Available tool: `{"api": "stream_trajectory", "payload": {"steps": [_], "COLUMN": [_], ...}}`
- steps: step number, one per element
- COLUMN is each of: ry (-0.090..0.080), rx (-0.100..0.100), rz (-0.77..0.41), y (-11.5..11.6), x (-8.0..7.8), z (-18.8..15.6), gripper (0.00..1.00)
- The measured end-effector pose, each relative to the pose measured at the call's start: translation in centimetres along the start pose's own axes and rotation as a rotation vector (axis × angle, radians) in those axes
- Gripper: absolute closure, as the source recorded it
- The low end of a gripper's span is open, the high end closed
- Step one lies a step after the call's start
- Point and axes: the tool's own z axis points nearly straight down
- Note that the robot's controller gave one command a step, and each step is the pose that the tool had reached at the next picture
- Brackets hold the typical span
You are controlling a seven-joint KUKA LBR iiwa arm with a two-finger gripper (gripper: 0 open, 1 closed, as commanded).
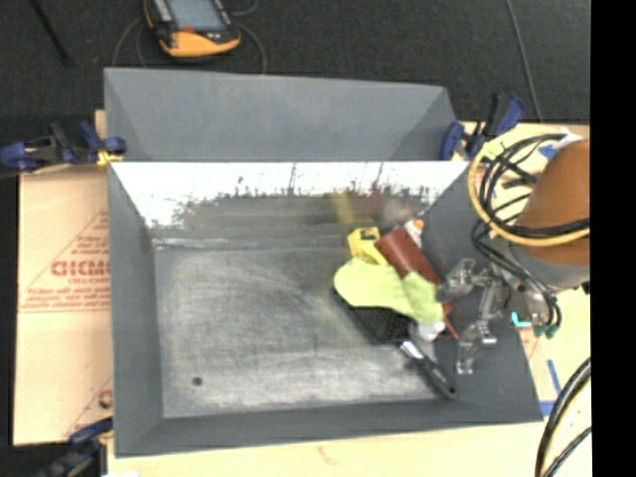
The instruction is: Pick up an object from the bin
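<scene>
Grey metal bin (248, 366) | yellow-green cloth (383, 288), brown bottle (402, 251) heaped at right side | tool (473, 341) beside heap, spread or pressed together unclear

A rounded orange cover (558, 202) is fitted above, and black cables (497, 182) are looped around it. The gripper (472, 351) is made of bare silver metal, and a teal mark (517, 318) is seen beside it.

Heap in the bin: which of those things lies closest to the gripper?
The yellow-green cloth and brown bottle, lying just left of the gripper; the slim black stick at the bin's lower right lies farther off.
</scene>
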Motion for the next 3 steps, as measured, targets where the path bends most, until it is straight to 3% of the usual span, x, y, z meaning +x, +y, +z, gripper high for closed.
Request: {"api": "stream_trajectory", "payload": {"steps": [1, 2, 3], "ry": [-0.007, -0.012, -0.009], "rx": [0.001, -0.001, -0.004], "rz": [-0.004, 0.094, 0.27], "y": [0.1, 1.9, 0.0], "x": [-0.2, -8.2, -8.8], "z": [-0.3, 5.2, 5.1], "gripper": [0.0, 0.0, 0.0]}}
